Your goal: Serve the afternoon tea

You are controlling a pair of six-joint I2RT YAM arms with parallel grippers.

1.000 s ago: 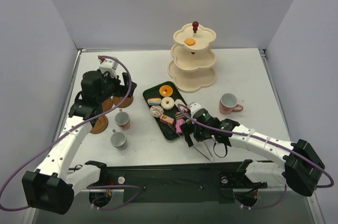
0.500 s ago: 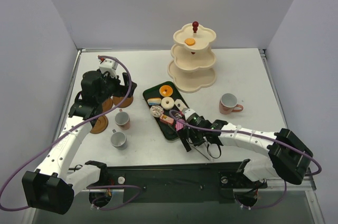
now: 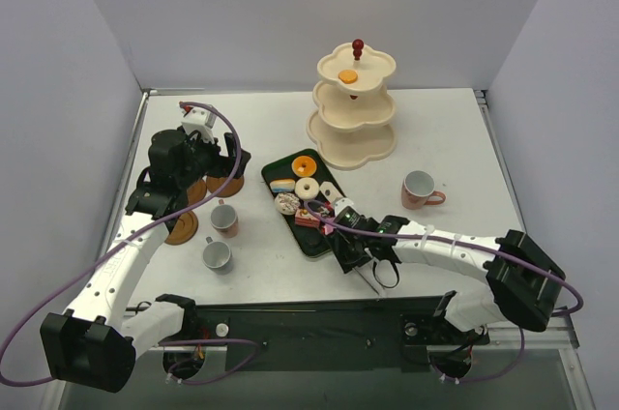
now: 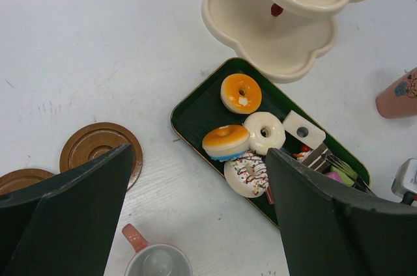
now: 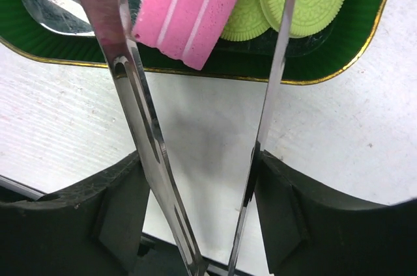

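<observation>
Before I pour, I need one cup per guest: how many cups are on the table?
3. Left of the green tray stand a pink cup and, nearer the arm bases, a grey cup. A second pink cup stands right of the tray. None appears hidden.
</observation>
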